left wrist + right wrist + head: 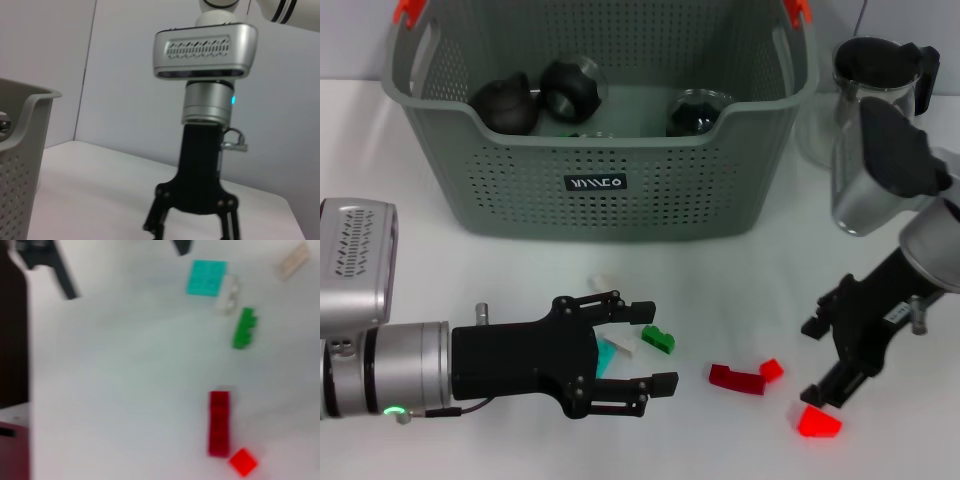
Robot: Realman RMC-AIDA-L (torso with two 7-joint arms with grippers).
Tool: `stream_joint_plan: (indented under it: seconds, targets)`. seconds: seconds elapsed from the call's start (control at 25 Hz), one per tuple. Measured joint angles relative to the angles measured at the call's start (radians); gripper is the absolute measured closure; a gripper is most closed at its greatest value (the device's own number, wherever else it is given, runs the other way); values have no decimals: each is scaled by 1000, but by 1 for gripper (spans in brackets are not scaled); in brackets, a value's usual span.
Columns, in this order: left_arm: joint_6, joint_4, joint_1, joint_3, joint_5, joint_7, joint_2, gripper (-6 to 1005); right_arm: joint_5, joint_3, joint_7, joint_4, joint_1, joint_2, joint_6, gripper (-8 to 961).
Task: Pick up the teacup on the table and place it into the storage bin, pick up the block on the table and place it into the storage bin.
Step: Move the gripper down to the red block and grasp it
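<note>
storage bin (600,180) top open, teapot (880,80) blocks rt side, bare table (740,270) btwn

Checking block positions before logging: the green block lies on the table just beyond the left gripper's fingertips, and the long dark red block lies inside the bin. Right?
Not quite. The green block does lie by the left gripper, but the long dark red block lies on the table, not in the bin, as the head view shows.

I work in a lab-like test space: bare white table (740,260), plain grey walls (125,75) behind.
</note>
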Motion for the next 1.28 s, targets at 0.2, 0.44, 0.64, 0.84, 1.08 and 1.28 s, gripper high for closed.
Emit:
stream_joint_plan:
  seconds: [0.2, 0.44, 0.64, 0.84, 1.08, 1.28]
  targets:
    - [-1, 0, 0, -4, 0, 0, -5, 166, 18, -100, -1, 37, 6, 5, 132, 10]
    - [-1, 0, 0, -6, -6, -5, -6, 167, 62, -190, -7, 51, 12, 3, 189, 24]
    - [-1, -2, 3, -6, -7, -6, -7, 167, 65, -227, -4, 62, 18, 5, 213, 56]
    - [-3, -8, 3, -6, -8, -6, -8, 167, 65, -268, 8, 68, 18, 7, 250, 87]
    - [-6, -14, 0, -7, -8, -7, -8, 168, 76, -288, 13, 104, 39, 8, 265, 126]
    - [-8, -14, -5, -8, -9, -8, -8, 168, 89, -313, 13, 107, 43, 8, 265, 223]
